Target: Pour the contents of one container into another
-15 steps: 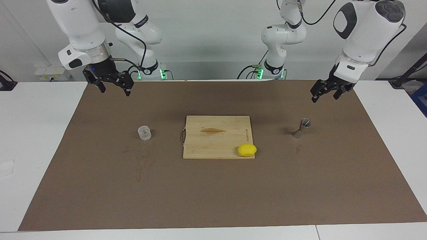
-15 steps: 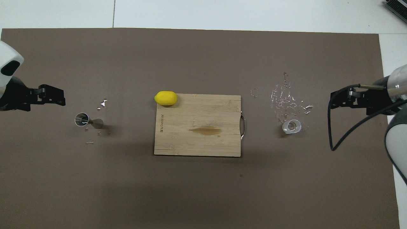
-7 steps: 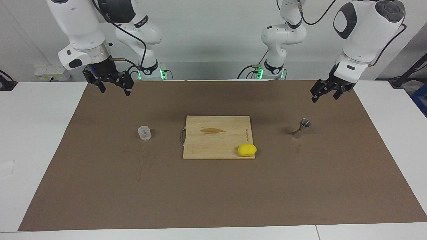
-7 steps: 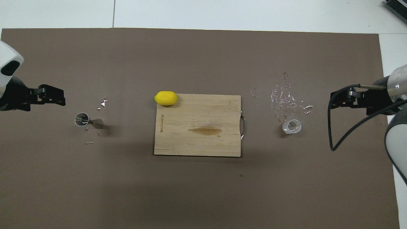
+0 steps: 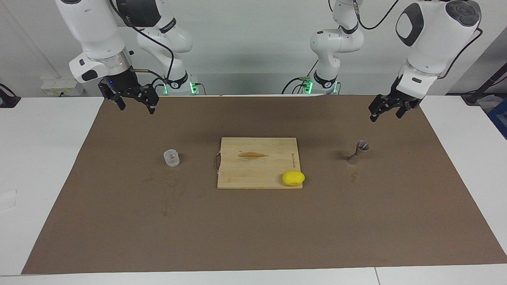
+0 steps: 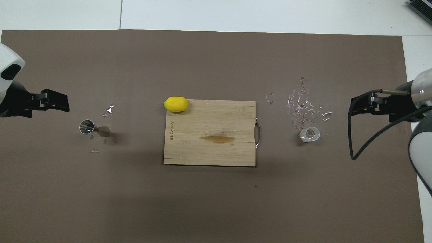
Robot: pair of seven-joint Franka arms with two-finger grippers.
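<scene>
1. The clear cup (image 5: 172, 157) stands upright on the brown mat (image 5: 253, 237), toward the right arm's end, beside the wooden board (image 5: 257, 162).
2. The right gripper (image 5: 134, 103) hovers above the mat, jaws wide, empty; it is the closer one to the cup.
3. The jigger (image 5: 358, 151) stands toward the left arm's end, under the left gripper (image 5: 386, 110), also wide and empty.

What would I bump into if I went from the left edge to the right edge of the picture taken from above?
Left black claw → small silvery hourglass-shaped metal jigger → yellow lemon → rectangular wooden cutting board → small clear see-through cup → right black claw.
</scene>
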